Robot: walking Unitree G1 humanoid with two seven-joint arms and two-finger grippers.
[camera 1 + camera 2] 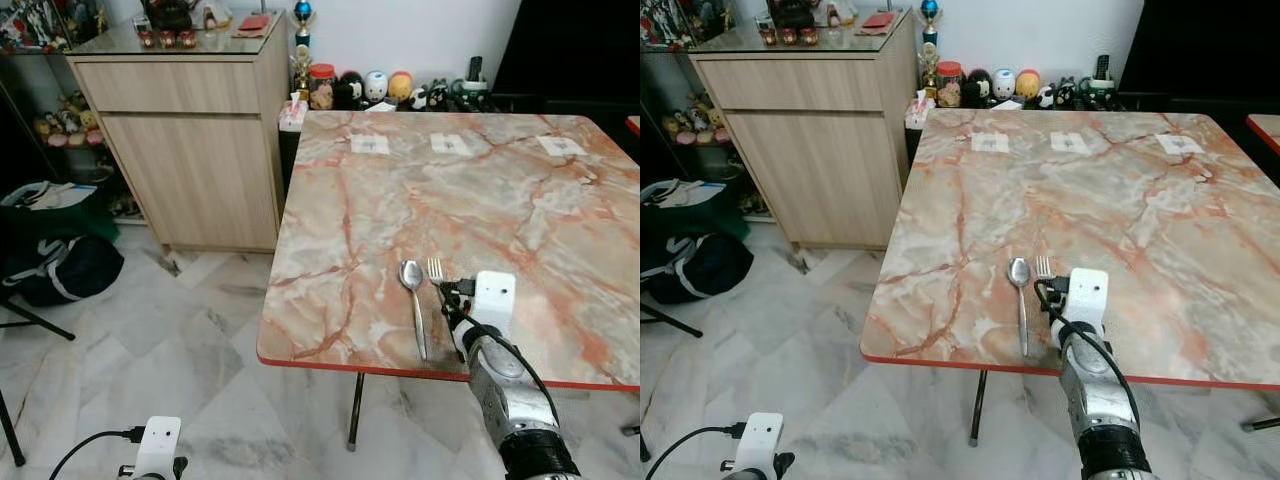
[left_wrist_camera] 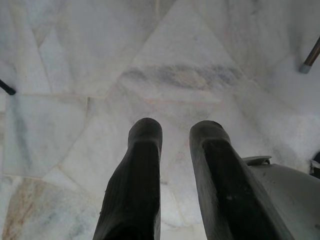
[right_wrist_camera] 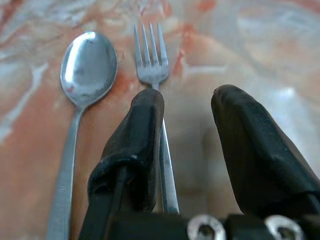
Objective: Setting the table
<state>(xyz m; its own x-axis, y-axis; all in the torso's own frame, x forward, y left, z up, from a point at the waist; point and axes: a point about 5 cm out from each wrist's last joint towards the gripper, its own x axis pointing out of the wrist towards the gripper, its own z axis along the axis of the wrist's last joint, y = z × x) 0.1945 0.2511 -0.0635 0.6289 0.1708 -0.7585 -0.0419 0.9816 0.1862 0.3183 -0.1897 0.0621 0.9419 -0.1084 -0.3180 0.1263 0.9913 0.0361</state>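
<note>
A home's dining area. A marble-patterned table (image 1: 480, 190) with a red edge stands on a pale marble-tiled floor (image 1: 170, 350), with a spoon (image 1: 413, 290) and fork (image 1: 435, 268) laid on it. Beside it stands a light wood cabinet (image 1: 190, 150) with small ornaments on its glass top. Figurines (image 1: 385, 86) and a trophy (image 1: 301, 35) line the wall, and a dark bag (image 1: 55, 262) lies on the floor.
</note>
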